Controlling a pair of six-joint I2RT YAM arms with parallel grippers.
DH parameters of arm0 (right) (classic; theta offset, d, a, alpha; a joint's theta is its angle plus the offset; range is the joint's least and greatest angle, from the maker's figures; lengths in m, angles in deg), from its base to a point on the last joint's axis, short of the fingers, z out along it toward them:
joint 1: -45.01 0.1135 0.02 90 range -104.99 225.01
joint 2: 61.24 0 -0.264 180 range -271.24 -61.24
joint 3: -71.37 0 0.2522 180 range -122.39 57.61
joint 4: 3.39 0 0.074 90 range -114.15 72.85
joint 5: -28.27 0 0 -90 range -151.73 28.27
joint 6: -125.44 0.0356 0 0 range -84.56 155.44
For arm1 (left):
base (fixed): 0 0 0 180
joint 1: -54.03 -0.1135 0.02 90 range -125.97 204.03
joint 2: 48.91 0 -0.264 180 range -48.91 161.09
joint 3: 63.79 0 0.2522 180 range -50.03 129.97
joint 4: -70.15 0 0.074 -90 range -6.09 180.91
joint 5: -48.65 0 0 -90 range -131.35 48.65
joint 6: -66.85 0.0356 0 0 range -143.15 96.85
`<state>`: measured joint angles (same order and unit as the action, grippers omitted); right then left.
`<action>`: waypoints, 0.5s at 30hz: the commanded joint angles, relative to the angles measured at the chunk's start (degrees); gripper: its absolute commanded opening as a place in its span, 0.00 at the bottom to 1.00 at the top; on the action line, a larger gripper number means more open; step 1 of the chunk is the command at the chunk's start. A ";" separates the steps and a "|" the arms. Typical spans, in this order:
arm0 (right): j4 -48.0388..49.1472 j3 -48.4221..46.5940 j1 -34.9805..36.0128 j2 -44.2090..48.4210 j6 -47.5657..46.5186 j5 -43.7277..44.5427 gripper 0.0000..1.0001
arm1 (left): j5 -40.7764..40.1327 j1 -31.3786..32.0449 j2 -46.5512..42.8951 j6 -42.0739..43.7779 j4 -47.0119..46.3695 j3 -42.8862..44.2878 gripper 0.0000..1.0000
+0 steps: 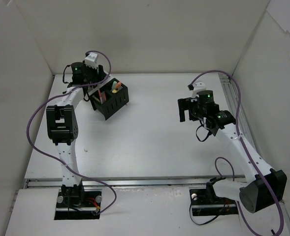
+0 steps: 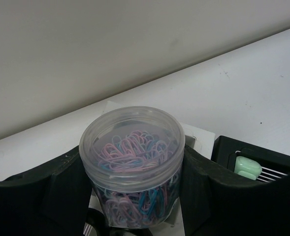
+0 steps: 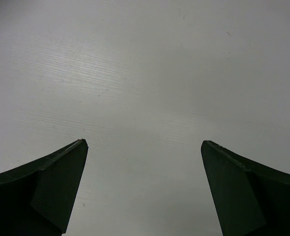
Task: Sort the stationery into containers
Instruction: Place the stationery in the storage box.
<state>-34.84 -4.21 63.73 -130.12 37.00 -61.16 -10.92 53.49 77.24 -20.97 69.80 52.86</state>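
Observation:
My left gripper (image 2: pixel 132 164) is shut on a clear plastic tub of pastel paper clips (image 2: pixel 132 147), one black finger (image 2: pixel 51 191) pressed against each side. It hangs just over the containers (image 1: pixel 111 101), at their far left corner, above a white cup (image 2: pixel 200 141). A black cup (image 2: pixel 263 160) to its right holds a pale green highlighter (image 2: pixel 247 167). From above, pink and orange stationery (image 1: pixel 116 87) stands in the cups, with the left gripper (image 1: pixel 92 91) beside them. My right gripper (image 1: pixel 186 110) is wide open over bare table, nothing between its fingers (image 3: pixel 61 182).
White walls enclose the table on the back (image 1: pixel 149 34) and on both sides. A purple cable (image 1: pixel 36 123) loops off the left arm, and another (image 1: pixel 218 73) arches over the right one.

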 commanded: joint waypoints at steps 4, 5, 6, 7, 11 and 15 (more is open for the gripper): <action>3.02 -2.08 -0.79 0.15 0.99 -0.14 0.98 | 0.85 0.53 0.68 -0.50 -6.02 6.09 0.33; 3.02 -2.07 -0.79 0.06 1.16 -0.14 0.98 | 1.55 0.54 1.11 -0.77 -6.02 6.44 0.33; 3.10 -2.07 -0.96 0.06 1.16 -0.14 0.98 | 1.90 0.54 1.03 -0.94 -6.19 6.53 0.33; 3.02 -2.07 -0.97 0.15 1.16 -0.14 0.98 | 2.17 0.54 1.20 -1.03 -6.37 6.45 0.33; 3.02 -1.99 -1.23 0.33 1.16 -0.14 0.98 | 0.08 1.58 0.42 -0.42 -6.89 4.69 0.47; 3.02 -1.64 -1.23 0.42 1.25 -1.98 0.98 | -0.47 1.59 -0.90 -1.03 -7.86 2.58 0.72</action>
<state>-34.69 -4.21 62.95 -130.14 37.42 -62.03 -11.46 54.41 80.78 -21.28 67.07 55.20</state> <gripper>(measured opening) 0.979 0.705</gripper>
